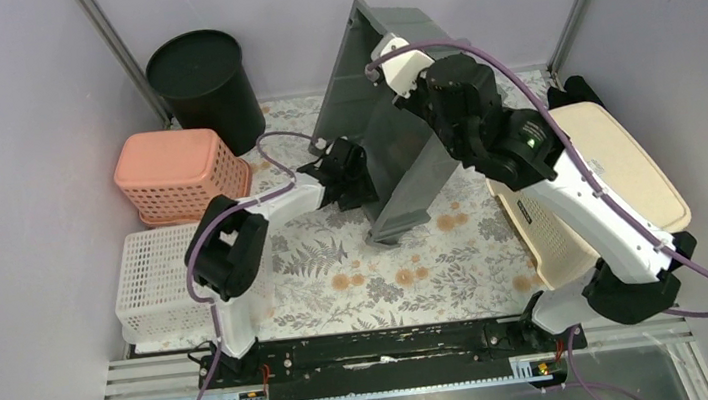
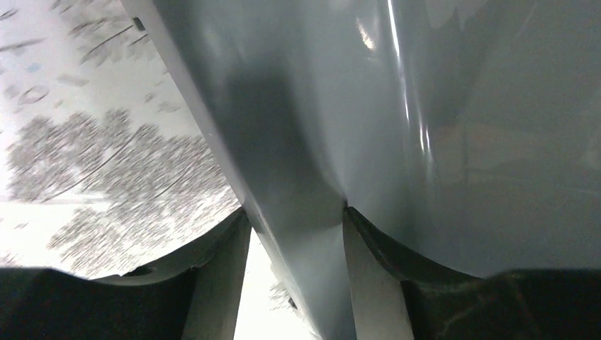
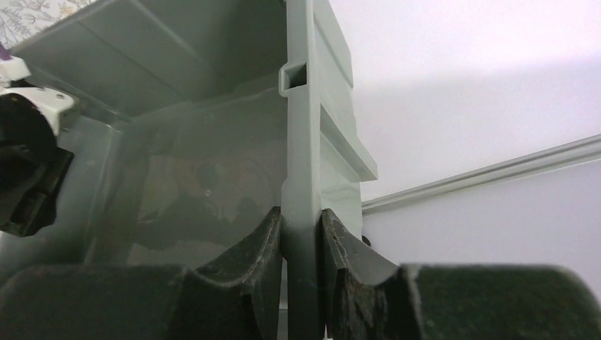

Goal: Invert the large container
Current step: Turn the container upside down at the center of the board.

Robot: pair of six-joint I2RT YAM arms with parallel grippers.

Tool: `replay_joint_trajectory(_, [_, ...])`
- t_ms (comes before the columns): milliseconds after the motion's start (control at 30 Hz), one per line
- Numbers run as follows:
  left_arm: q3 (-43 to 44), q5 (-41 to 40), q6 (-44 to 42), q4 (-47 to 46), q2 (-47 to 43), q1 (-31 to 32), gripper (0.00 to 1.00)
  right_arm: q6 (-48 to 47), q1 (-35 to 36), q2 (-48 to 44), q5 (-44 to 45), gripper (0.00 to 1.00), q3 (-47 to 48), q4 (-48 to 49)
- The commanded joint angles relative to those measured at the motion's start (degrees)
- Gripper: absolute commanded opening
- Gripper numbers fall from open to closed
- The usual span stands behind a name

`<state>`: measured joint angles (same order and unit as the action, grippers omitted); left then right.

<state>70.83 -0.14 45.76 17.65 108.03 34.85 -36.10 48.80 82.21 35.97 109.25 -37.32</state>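
Floral counter [image 1: 338,272] bears the tilted container [image 1: 404,184]: stiff, slick plastic, probably light. Right tool [image 3: 302,219] clenches its rim; left tool [image 2: 298,216] seems clamped on a wall.

In the top view the fingertips of the right gripper [image 3: 303,237] are hidden under the right arm [image 1: 582,204], those of the left gripper [image 2: 298,273] by its own body. The cream bin [image 1: 632,153] at the right edge of the tabletop [image 1: 338,272] is partly covered by that arm. In the left wrist view the tabletop is blurred.
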Motion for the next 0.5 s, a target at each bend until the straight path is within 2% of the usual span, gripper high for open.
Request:
replay_joint_trajectory(0, [4.8,1.4,-1.5,-5.0,8.6,1.5,0.55,0.5,5.5,-4.1,-4.2,0.0,-2.1,14.3])
replay_joint_trajectory(167, [7.7,3.6,-0.5,-7.7,12.1,2.5,0.56,-0.7,9.1,-3.1,-2.1,0.0,-3.6,14.5])
replay_joint_trajectory(300, [6.6,5.5,-0.4,-9.9,13.0,3.5,0.6,-2.4,13.0,-1.2,0.5,0.0,-3.1,14.7])
replay_joint_trajectory(467, [2.6,5.6,0.2,-10.9,11.1,4.2,0.72,-3.0,17.0,0.0,3.4,0.0,-3.3,14.9])
